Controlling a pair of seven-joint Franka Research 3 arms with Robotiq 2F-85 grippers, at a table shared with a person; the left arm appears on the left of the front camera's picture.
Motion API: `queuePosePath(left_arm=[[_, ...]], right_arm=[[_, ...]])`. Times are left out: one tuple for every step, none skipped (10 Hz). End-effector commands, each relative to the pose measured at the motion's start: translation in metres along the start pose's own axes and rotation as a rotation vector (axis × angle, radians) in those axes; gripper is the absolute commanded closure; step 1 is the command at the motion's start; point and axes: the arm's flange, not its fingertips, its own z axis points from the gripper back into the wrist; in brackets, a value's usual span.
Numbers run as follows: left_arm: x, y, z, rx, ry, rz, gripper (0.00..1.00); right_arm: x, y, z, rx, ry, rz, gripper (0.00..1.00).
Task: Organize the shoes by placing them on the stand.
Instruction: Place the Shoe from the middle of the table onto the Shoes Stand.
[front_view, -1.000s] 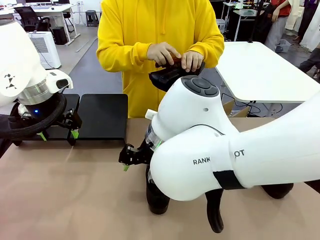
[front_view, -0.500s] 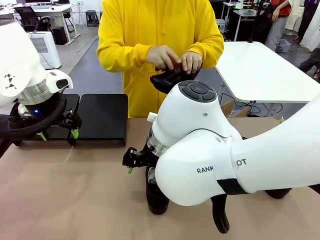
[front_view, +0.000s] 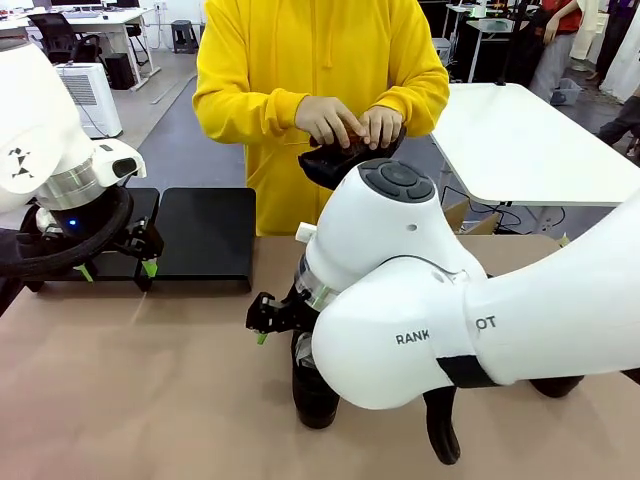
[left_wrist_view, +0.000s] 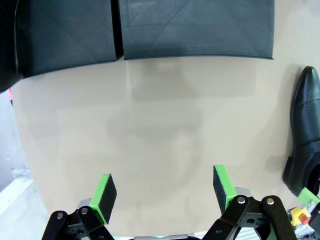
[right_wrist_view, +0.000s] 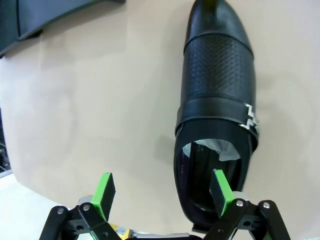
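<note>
As you take stock of the table (front_view: 150, 400), count every place from the stand (front_view: 205, 235): low, matte black, two flat panels side by side with a thin gap between them, set at the table's far left.

Shoe on the table (right_wrist_view: 217, 85): black, glossy, with a perforated band across the front, a buckled strap and white paper in the opening. It lies off the stand's right end and nearer the robot than the stand. It rests sole down, toe toward the stand's side of the table, apart from the stand.

Shoe in hand (front_view: 335, 160): black. The person's hands (front_view: 325, 118) hold it in the air beyond the stand's right end.

Left end effector (left_wrist_view: 164, 192): fingers spread wide with nothing between them, hanging over bare table just in front of the stand's near edge.

Right end effector (right_wrist_view: 162, 194): fingers spread wide, gripping nothing, over the heel end of the shoe on the table, right of the stand. One green pad (right_wrist_view: 220, 192) sits over the heel opening, the other over bare table. You cannot tell whether that pad touches the leather.
</note>
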Motion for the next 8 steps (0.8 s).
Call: queuePosePath(left_arm=[[-0.021, -0.029, -0.002, -0.069, -0.001, -0.09, 0.0], [-0.035, -0.047, -0.004, -0.099, -0.017, -0.099, 0.0], [-0.055, -0.074, -0.007, -0.152, 0.0, -0.07, 0.0], [-0.066, -0.089, -0.007, -0.191, 0.023, -0.02, 0.0], [-0.077, -0.105, -0.008, -0.21, 0.033, -0.028, 0.0], [-0.082, -0.12, -0.012, -0.218, 0.064, 0.001, 0.0], [-0.082, -0.136, -0.018, -0.237, 0.103, 0.054, 0.0], [-0.083, -0.159, -0.024, -0.215, 0.052, 0.067, 0.0]], right_arm=[[0.011, -0.02, 0.054, -0.051, -0.092, 0.028, 0.0], [0.021, -0.032, 0.073, -0.088, -0.143, 0.035, 0.0], [0.033, -0.049, 0.089, -0.12, -0.176, 0.003, 0.0], [0.044, -0.071, 0.101, -0.153, -0.211, -0.054, 0.0], [0.054, -0.092, 0.108, -0.19, -0.232, -0.148, 0.0], [0.063, -0.114, 0.112, -0.207, -0.243, -0.26, 0.0], [0.073, -0.133, 0.106, -0.25, -0.275, -0.39, 0.0], [0.061, -0.106, 0.118, -0.164, -0.221, -0.156, 0.0]])
